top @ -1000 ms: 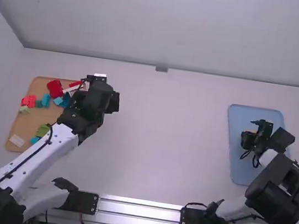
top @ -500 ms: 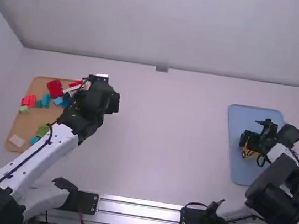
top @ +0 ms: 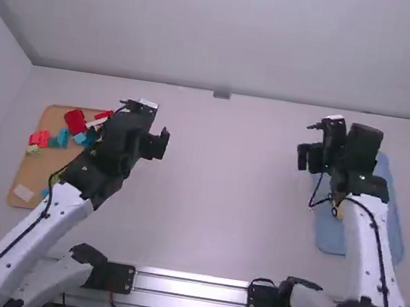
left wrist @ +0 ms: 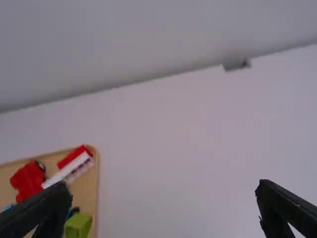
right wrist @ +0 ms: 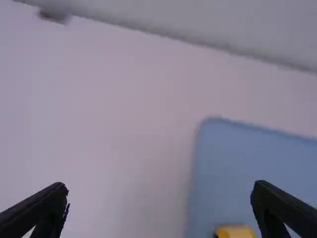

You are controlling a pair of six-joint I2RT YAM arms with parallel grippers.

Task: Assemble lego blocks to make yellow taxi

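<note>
Locate the yellow block piece (right wrist: 235, 231) on the blue tray (right wrist: 237, 163). In the high view it lies nearer the right arm's base than the right gripper (right wrist: 161, 191), and to the right of it, close beside the arm's links. The right gripper's fingers are spread wide with nothing between them. Your right arm is the nearer one; the left gripper (left wrist: 163, 188), also wide apart and empty, is near the brown tray (top: 30, 171) of loose blocks (top: 74, 121), well apart from the piece. If you intend to grasp the yellow piece, you will probably need to draw the right gripper toward its base and shift it right before lowering. You cannot tell the piece's long axis from here; confirm it first, or the fingers may close askew
</note>
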